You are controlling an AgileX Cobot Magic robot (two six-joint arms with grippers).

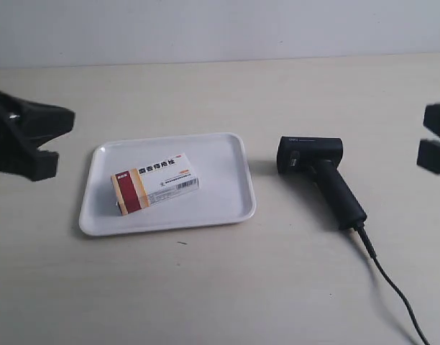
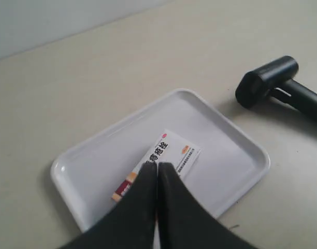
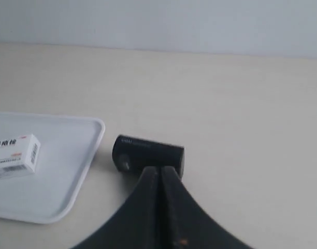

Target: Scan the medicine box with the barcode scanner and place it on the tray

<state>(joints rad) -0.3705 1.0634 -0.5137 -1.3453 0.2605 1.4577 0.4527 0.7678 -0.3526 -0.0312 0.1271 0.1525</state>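
Lying flat inside the white plastic tray, the medicine box sits toward the tray's left half in the exterior view, its dark red and tan band at the end nearer the front-left corner of the worktop and its barcode strip along the long side facing the front edge. The tray rests on the pale beige worktop, roughly midway between the back and front edges and a little left of centre. Just beside the tray's right rim, but apart from it, the black barcode scanner lies on its side, boxy head nearest the tray and handle angling away toward the front-right corner, where its black cable trails off at the front edge. The left gripper hangs to the left of the tray, above the worktop, with its two dark fingers pressed together and nothing between them; in its wrist view their tips overlap the carton's middle, and the exterior view shows that arm well off the tray's left side. The right gripper is likewise closed and empty, fingertips meeting in front of the scanner's head in its wrist view, while the exterior view shows only a dark block of that arm at the right edge, well apart from the scanner.
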